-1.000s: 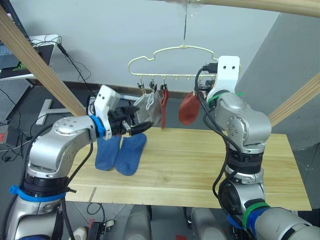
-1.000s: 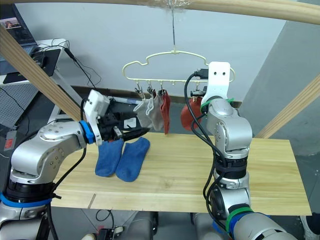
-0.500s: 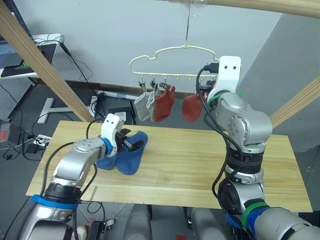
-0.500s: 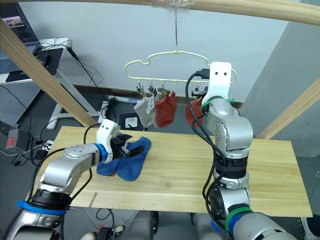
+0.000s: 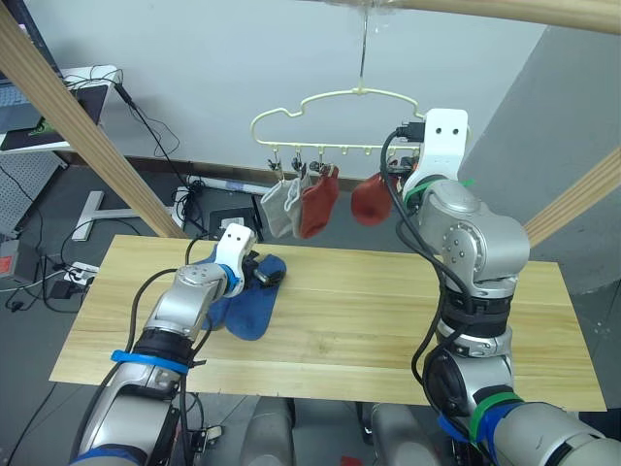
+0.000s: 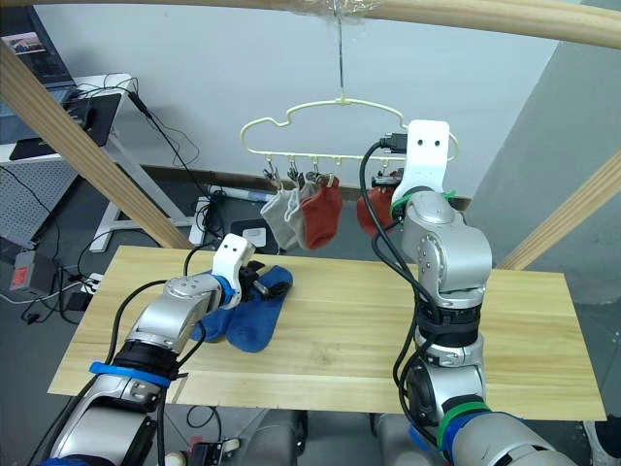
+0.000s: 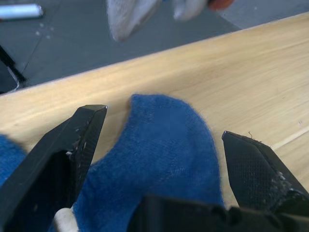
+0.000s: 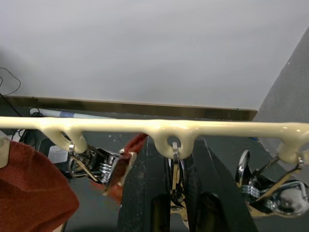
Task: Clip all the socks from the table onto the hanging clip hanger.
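Blue sock [image 5: 254, 304] — cuff toward hanger [image 5: 335, 121]

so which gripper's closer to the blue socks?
Left. The left gripper is open right over a blue sock on the table; the right gripper is up at the hanger.

no readable text, labels, brands or numbers anywhere

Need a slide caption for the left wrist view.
Open left tool straddling a blue sock on the table.
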Robot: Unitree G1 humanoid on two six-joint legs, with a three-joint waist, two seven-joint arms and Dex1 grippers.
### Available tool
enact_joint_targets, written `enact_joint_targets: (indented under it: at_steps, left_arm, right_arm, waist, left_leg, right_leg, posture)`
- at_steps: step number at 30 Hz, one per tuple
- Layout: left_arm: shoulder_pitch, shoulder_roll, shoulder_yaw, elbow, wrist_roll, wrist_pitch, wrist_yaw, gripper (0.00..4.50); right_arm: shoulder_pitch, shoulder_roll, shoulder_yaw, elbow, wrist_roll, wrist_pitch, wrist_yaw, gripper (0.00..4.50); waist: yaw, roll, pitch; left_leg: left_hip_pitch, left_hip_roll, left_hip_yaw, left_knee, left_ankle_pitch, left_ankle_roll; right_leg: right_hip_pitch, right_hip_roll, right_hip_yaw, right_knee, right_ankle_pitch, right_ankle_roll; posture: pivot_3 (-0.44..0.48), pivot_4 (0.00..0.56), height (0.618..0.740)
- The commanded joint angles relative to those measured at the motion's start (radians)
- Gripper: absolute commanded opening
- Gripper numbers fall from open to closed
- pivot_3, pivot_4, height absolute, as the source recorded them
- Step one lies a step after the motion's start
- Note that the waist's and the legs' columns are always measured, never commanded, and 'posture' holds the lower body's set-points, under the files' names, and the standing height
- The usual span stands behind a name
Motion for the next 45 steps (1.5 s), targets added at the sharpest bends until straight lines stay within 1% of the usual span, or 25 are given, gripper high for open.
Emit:
enact_joint_targets:
  at_steps: [1, 5, 8, 13, 15, 16, 20, 21, 25, 29, 33, 36, 41, 45]
  left_arm:
    - [-0.016, -0.013, -0.024, 0.045, 0.036, 0.007, -0.013, 4.39]
    - [-0.011, -0.018, -0.036, 0.052, 0.057, 0.027, -0.032, 4.39]
    - [-0.002, -0.018, -0.042, 0.047, 0.075, 0.031, -0.036, 3.84]
    - [0.009, -0.019, -0.038, 0.028, 0.08, 0.04, -0.042, 2.38]
    - [0.011, -0.018, -0.037, 0.022, 0.081, 0.044, -0.045, 1.68]
    - [0.014, -0.017, -0.037, 0.017, 0.081, 0.047, -0.047, 1.45]
    - [0.019, -0.018, -0.037, 0.0, 0.08, 0.055, -0.059, 0.25]
    - [0.021, -0.019, -0.039, -0.007, 0.08, 0.056, -0.063, 0.02]
    - [0.023, -0.025, -0.042, -0.063, 0.061, 0.08, -0.1, 0.02]
    - [0.012, -0.052, -0.019, -0.187, -0.011, 0.141, -0.159, 0.02]
    - [-0.034, -0.097, -0.003, -0.323, -0.097, 0.236, -0.201, 0.02]
    - [-0.075, -0.126, -0.005, -0.381, -0.137, 0.284, -0.207, 0.02]
    - [-0.152, -0.176, -0.017, -0.389, -0.165, 0.295, -0.195, 0.02]
    - [-0.214, -0.233, -0.025, -0.327, -0.158, 0.255, -0.179, 0.02]
  right_arm:
    - [-0.018, -0.002, -0.001, -0.051, -0.008, 0.005, -0.008, 0.03]
    - [-0.017, -0.002, -0.001, -0.059, -0.009, 0.012, -0.009, 0.03]
    - [-0.016, -0.003, -0.001, -0.064, -0.009, 0.017, -0.009, 0.03]
    - [-0.015, -0.003, -0.001, -0.066, -0.008, 0.02, -0.01, 0.03]
    - [-0.015, -0.004, -0.001, -0.065, -0.007, 0.02, -0.009, 0.03]
    - [-0.014, -0.003, 0.0, -0.065, -0.007, 0.02, -0.009, 0.03]
    - [-0.013, -0.002, 0.0, -0.064, -0.006, 0.019, -0.01, 0.03]
    - [-0.012, -0.001, -0.001, -0.064, -0.006, 0.019, -0.01, 0.03]
    - [-0.014, 0.006, -0.007, -0.065, -0.002, 0.033, -0.011, 0.03]
    - [-0.023, 0.017, -0.019, -0.067, 0.002, 0.056, -0.013, 0.03]
    - [-0.033, 0.023, -0.029, -0.071, 0.004, 0.075, -0.014, 0.03]
    - [-0.042, 0.031, -0.038, -0.076, 0.007, 0.093, -0.017, 0.03]
    - [-0.058, 0.042, -0.05, -0.087, 0.004, 0.113, -0.021, 0.03]
    - [-0.065, 0.046, -0.055, -0.085, 0.004, 0.113, -0.024, 0.03]
  waist:
    - [0.001, 0.0, 0.0]
    - [0.0, 0.0, 0.0]
    - [-0.001, 0.0, 0.0]
    - [-0.002, 0.0, 0.0]
    - [-0.002, 0.0, 0.0]
    - [-0.002, 0.0, 0.0]
    - [-0.002, 0.0, 0.0]
    - [-0.002, 0.0, 0.0]
    - [-0.002, 0.0, 0.0]
    - [-0.001, 0.0, 0.0]
    - [0.0, 0.0, 0.0]
    - [-0.002, 0.0, 0.0]
    - [-0.006, 0.0, 0.0]
    - [-0.007, 0.0, 0.0]
  left_leg:
    - [0.0, 0.0, 0.0, 0.0, 0.0, 0.0]
    - [0.0, 0.0, 0.0, 0.001, 0.0, 0.0]
    - [0.001, 0.0, 0.0, 0.001, 0.0, 0.0]
    - [0.003, 0.0, 0.0, 0.001, 0.0, 0.0]
    - [0.003, 0.0, 0.0, 0.001, 0.0, 0.0]
    - [0.003, 0.0, 0.0, 0.001, 0.0, 0.0]
    - [0.004, 0.0, 0.0, 0.001, 0.0, 0.0]
    - [0.004, 0.0, 0.0, 0.001, 0.0, 0.0]
    - [0.004, 0.0, 0.001, 0.001, 0.0, 0.0]
    - [0.003, 0.0, 0.0, 0.001, 0.0, 0.0]
    - [0.003, 0.0, 0.0, 0.001, 0.0, 0.0]
    - [0.003, 0.0, 0.0, 0.001, 0.0, 0.0]
    - [0.003, 0.0, 0.0, 0.001, 0.0, 0.0]
    - [0.003, 0.0, 0.0, 0.0, 0.0, 0.0]
  right_leg:
    - [0.0, 0.0, 0.0, 0.0, 0.0, 0.0]
    - [0.0, 0.0, 0.0, 0.002, 0.0, 0.0]
    - [0.001, 0.0, 0.0, 0.003, 0.0, 0.0]
    - [0.001, 0.0, 0.001, 0.005, 0.0, 0.0]
    - [0.001, 0.0, 0.001, 0.005, 0.0, 0.0]
    - [0.001, 0.0, 0.001, 0.006, 0.0, 0.0]
    - [0.001, 0.0, 0.001, 0.006, 0.0, 0.0]
    - [0.001, 0.0, 0.001, 0.006, 0.0, 0.0]
    - [0.001, 0.0, 0.001, 0.006, 0.0, 0.0]
    - [0.001, 0.0, 0.001, 0.005, 0.0, 0.0]
    - [0.001, 0.0, 0.001, 0.005, 0.0, 0.0]
    - [0.001, 0.0, 0.001, 0.005, 0.0, 0.0]
    - [0.001, 0.001, 0.001, 0.005, 0.0, 0.0]
    - [0.001, 0.001, 0.001, 0.004, 0.0, 0.0]
  posture:
    - [-0.029, 0.274, 0.74]
    - [-0.038, 0.275, 0.74]
    - [-0.038, 0.275, 0.74]
    - [-0.037, 0.275, 0.74]
    - [-0.037, 0.275, 0.74]
    - [-0.032, 0.273, 0.74]
    - [-0.033, 0.272, 0.74]
    - [-0.033, 0.272, 0.74]
    - [-0.036, 0.27, 0.74]
    - [-0.034, 0.27, 0.74]
    - [-0.035, 0.271, 0.74]
    - [-0.04, 0.272, 0.74]
    - [-0.048, 0.271, 0.74]
    - [-0.054, 0.268, 0.74]
